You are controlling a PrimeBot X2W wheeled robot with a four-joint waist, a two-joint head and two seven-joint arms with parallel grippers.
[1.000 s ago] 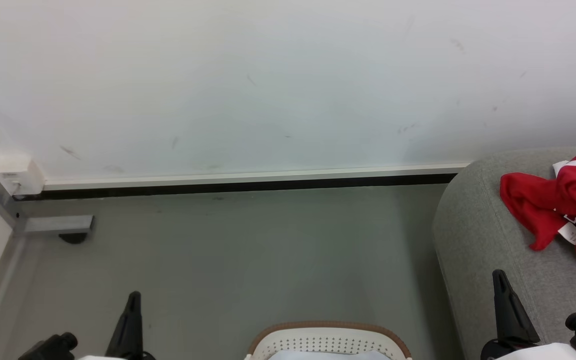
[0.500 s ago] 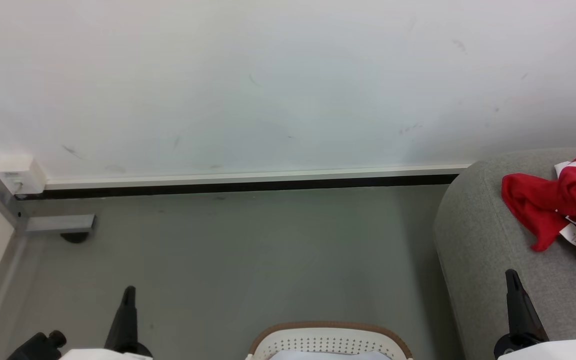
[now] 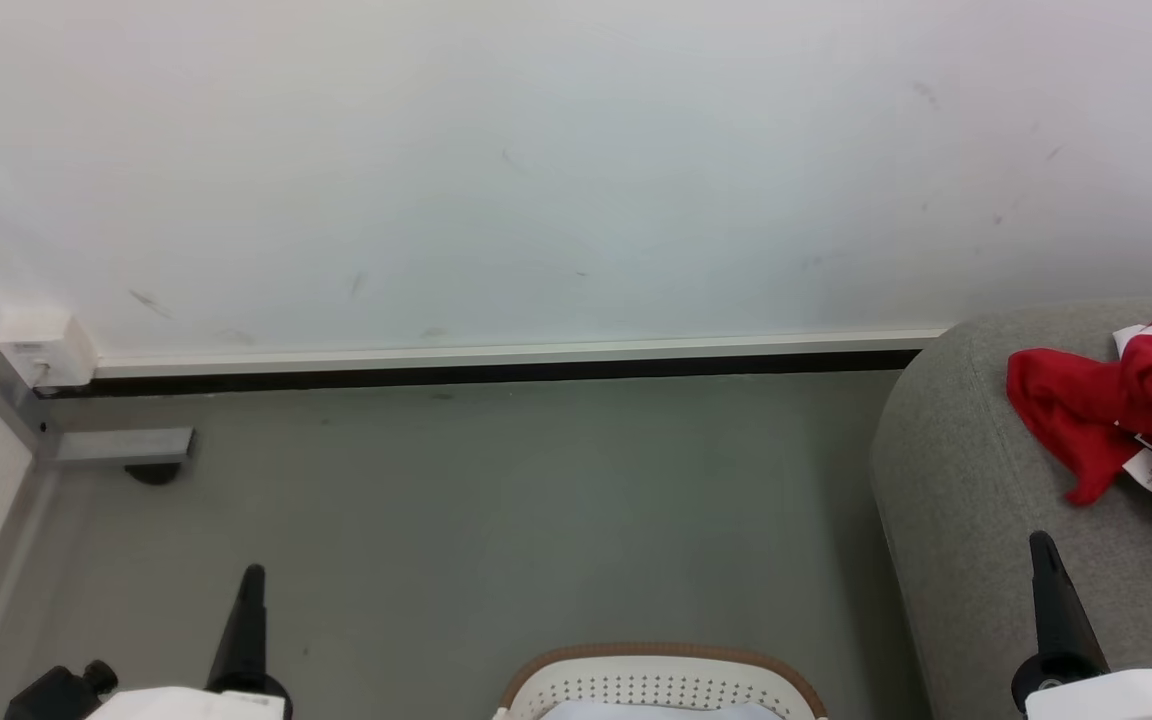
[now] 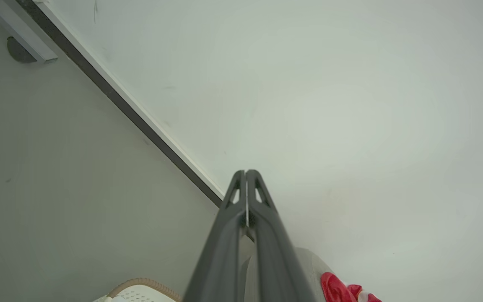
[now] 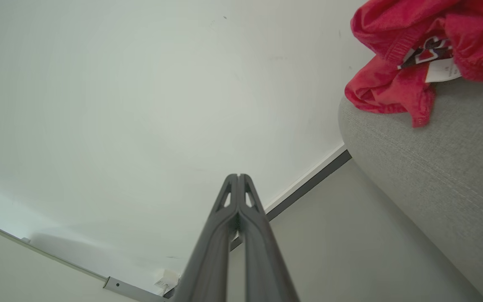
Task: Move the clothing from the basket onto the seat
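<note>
On the seat [image 3: 966, 480] lies the clothing [image 3: 1086, 410]; the head view adds the basket [image 3: 661, 685].

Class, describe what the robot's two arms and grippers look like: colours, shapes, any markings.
The left gripper and right gripper look alike: each has two long, dark grey fingers tapering to a narrow tip, with small triangular cut-outs near the end. Behind each comes a black base and a white forearm casing. A black knob-like part juts beside the left casing.
</note>
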